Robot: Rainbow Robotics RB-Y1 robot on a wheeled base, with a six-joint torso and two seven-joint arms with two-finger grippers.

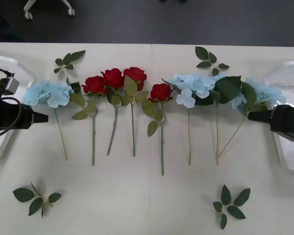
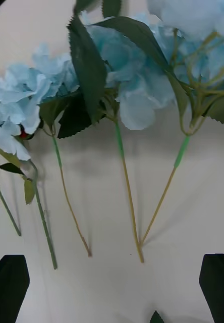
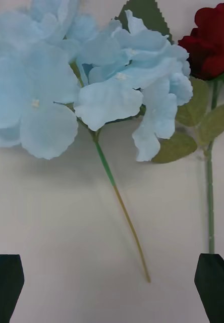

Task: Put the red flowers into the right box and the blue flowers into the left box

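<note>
White tabletop is strewn with red flowers mid-row and blue flowers at both ends; left gripper and right gripper are spread wide. Light, floppy stems (thin, probably wire-cored) are best pinched mid-stem.

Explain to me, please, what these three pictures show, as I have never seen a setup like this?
A two-armed robot is seen from above in the front view; the other two pictures come from cameras on its wrists. The left gripper and right gripper hover open over a white table, holding nothing. Four red flowers lie in a row between blue flowers, with loose leaf sprigs around. The left box and right box wait at the table's sides.
</note>
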